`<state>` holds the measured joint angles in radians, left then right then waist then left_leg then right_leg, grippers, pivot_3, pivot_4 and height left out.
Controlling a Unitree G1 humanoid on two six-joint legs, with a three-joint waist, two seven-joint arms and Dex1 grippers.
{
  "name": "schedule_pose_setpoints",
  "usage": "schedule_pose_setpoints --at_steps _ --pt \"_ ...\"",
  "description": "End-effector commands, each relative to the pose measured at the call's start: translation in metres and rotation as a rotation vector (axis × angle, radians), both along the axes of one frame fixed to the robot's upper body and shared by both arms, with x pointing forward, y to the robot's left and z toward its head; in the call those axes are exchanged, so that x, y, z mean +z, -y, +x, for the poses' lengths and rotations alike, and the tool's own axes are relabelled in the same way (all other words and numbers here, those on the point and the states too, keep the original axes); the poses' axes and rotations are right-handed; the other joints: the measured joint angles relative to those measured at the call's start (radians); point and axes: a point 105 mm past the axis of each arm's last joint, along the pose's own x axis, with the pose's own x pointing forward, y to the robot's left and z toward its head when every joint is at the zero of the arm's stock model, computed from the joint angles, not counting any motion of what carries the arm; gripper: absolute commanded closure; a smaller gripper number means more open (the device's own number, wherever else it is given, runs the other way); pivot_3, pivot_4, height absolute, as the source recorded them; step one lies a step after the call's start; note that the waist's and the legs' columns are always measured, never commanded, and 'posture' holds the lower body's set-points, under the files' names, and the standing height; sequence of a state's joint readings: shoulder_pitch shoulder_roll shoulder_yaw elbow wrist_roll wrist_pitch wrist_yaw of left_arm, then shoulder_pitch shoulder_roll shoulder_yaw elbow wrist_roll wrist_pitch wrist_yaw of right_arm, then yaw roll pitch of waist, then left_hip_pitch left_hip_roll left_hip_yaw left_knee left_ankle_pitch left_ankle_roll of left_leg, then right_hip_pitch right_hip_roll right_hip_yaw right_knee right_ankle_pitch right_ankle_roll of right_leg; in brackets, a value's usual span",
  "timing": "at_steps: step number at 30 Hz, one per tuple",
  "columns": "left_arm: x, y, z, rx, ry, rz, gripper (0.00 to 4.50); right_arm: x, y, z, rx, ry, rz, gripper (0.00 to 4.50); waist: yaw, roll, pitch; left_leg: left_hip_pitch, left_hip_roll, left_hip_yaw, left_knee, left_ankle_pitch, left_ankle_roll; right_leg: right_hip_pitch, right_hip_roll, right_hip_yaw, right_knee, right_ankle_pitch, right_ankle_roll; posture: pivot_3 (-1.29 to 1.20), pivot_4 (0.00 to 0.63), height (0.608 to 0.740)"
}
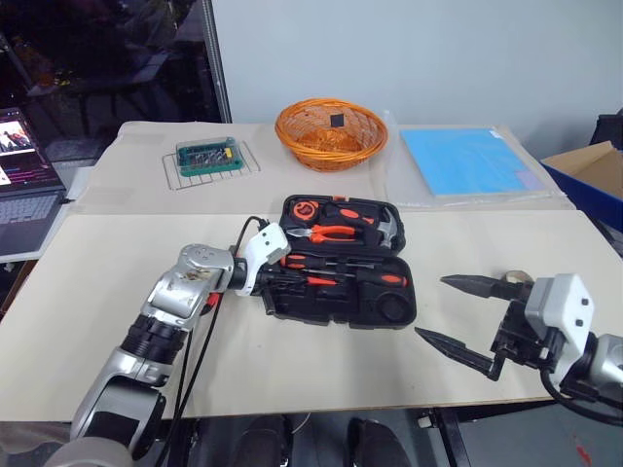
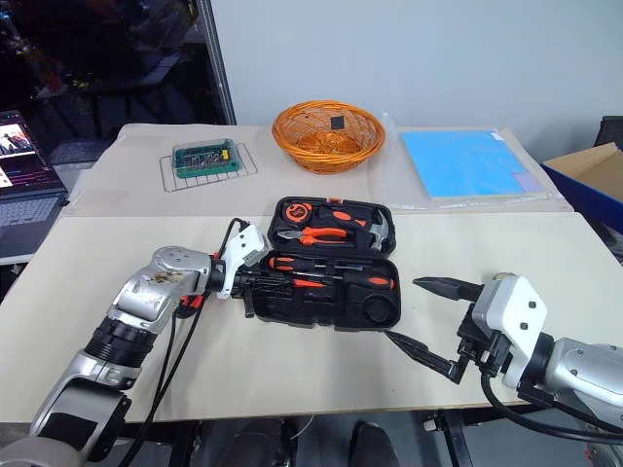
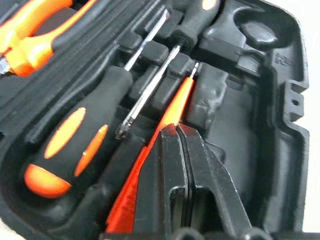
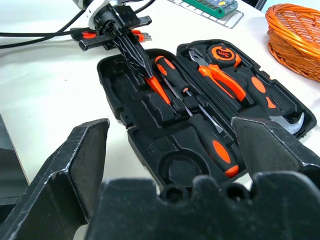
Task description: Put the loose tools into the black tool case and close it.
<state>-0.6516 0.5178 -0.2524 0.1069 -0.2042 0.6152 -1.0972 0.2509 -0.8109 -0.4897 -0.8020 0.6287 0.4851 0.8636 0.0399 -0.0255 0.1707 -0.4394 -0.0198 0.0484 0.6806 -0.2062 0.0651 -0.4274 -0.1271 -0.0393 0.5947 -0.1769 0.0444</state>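
Observation:
The black tool case (image 1: pixel 401 313) lies open at the table's middle. Its near half holds two black-and-orange screwdrivers (image 4: pixel 167 70) (image 4: pixel 215 145), lying side by side, and a small all-orange screwdriver (image 3: pixel 172 107). My left gripper (image 3: pixel 175 131) is shut, reaching into the case's left end, its tips resting on the small orange screwdriver's handle (image 4: pixel 159 89), with nothing clamped between them. My right gripper (image 1: pixel 431 306) hangs open just off the case's right edge, empty. The round recess (image 4: pixel 182 172) near that end is bare.
Orange-handled pliers (image 1: pixel 331 233) and a hammer (image 1: pixel 384 229) sit in the case's far half. Behind stand an orange wicker basket (image 1: pixel 331 133), a green bit set (image 1: pixel 207 156) on a wire rack, and a blue sheet (image 1: pixel 465 161). A laptop (image 1: pixel 24 185) is at far left.

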Motion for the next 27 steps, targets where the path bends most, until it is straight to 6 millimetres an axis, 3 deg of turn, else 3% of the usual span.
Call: schedule_pose_setpoints --at_steps 1,6,14,22,27 --pt "0.009 0.004 -0.008 -0.052 0.006 -0.028 4.45 0.008 -0.003 -0.002 0.004 0.059 -0.008 0.0 0.0 0.0 0.0 0.0 0.0 0.0 0.0 0.0 0.0 0.0 0.0 0.0 0.0 0.0 0.0 0.0 0.15 0.74" --pt "0.005 0.005 -0.006 -0.047 0.005 -0.011 4.45 0.009 -0.005 -0.001 0.009 0.059 -0.007 0.0 0.0 0.0 0.0 0.0 0.0 0.0 0.0 0.0 0.001 0.0 0.0 0.0 0.0 0.0 0.0 0.0 0.15 0.74" --pt "0.001 0.012 0.015 0.063 0.053 -0.016 4.45 0.009 -0.004 0.0 0.003 0.062 -0.01 0.0 0.003 0.0 0.0 0.0 0.0 0.0 0.0 0.002 0.004 0.001 0.0 0.0 0.0 0.0 0.0 0.0 0.15 0.74" --pt "0.012 0.018 0.019 0.143 -0.112 -0.158 4.45 0.009 -0.005 -0.001 0.001 0.061 -0.008 0.0 0.001 0.0 0.0 0.001 0.0 0.0 0.001 0.0 -0.001 0.002 0.0 0.0 0.0 0.0 0.001 0.0 0.15 0.74" --pt "0.013 0.014 0.025 0.2 -0.15 -0.169 4.45 0.009 -0.005 -0.001 0.001 0.06 -0.005 0.0 0.001 0.0 0.0 0.001 -0.001 0.0 0.001 0.003 0.006 0.002 0.0 0.0 0.0 0.001 0.002 0.0 0.15 0.74"
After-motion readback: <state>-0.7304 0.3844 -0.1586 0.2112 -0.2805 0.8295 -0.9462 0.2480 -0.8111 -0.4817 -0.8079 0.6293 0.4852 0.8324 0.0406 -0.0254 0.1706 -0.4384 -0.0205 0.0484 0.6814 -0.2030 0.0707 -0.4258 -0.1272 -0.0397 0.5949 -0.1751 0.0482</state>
